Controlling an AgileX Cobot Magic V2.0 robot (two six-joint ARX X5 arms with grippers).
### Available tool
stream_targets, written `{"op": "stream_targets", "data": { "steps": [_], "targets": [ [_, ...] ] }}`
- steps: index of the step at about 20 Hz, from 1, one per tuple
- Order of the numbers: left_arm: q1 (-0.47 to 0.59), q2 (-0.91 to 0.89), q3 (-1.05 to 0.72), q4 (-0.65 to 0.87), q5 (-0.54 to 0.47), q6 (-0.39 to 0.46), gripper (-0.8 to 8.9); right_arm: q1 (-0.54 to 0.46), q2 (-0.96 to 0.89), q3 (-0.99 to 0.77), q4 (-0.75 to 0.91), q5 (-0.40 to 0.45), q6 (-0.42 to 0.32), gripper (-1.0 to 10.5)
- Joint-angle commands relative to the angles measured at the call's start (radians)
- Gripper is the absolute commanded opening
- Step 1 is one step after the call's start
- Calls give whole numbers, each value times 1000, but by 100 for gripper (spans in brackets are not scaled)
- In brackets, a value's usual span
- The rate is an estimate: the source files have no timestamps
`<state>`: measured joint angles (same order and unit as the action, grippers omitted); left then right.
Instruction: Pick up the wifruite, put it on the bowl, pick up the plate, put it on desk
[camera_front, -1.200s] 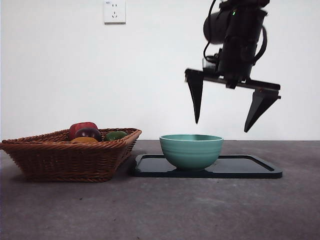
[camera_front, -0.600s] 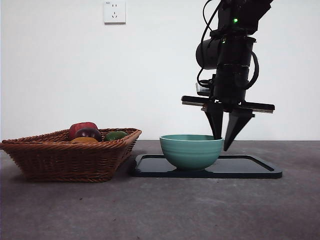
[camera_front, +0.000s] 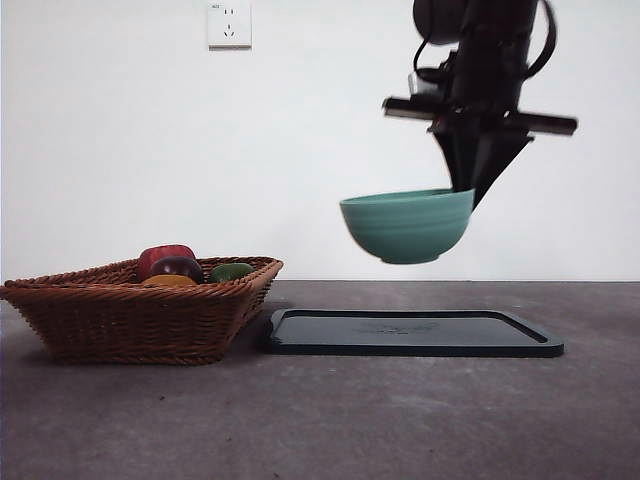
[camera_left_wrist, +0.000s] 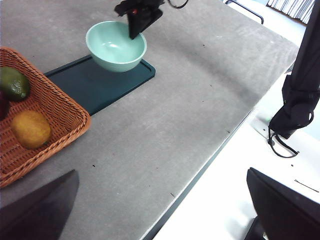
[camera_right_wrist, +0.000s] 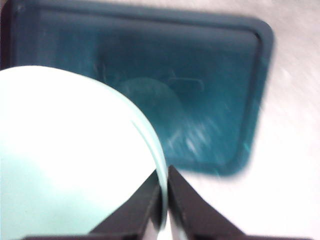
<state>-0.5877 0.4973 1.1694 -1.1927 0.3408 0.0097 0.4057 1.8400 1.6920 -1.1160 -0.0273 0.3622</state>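
Overhead, the right gripper (camera_front: 462, 190) is pinching the rim of the bowl (camera_front: 406, 226) between its jaws, holding it in the air clear of the dark tray (camera_front: 414, 332) on the table (camera_front: 320, 420). Meanwhile the orange-brown fruit (camera_left_wrist: 31, 129) is lying in the wicker basket (camera_front: 140, 310), mostly hidden behind its rim from the front. The left gripper (camera_left_wrist: 160, 210) is showing only blurred tips, spread wide apart and holding nothing.
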Motion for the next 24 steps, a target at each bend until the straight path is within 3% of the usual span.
{"op": "stream_targets", "data": {
  "steps": [1, 5, 15, 24],
  "targets": [
    [-8, 4, 13, 11, 4, 5, 693, 24, -28, 24, -53, 10, -33, 8],
    [-8, 4, 13, 11, 4, 5, 693, 112, -97, 23, -111, 55, -35, 8],
    [-8, 4, 13, 11, 4, 5, 693, 280, -132, -11, -178, 54, -49, 8],
    [-8, 4, 13, 11, 4, 5, 693, 314, -276, -405, -12, 36, -48, 8]
  ]
}}
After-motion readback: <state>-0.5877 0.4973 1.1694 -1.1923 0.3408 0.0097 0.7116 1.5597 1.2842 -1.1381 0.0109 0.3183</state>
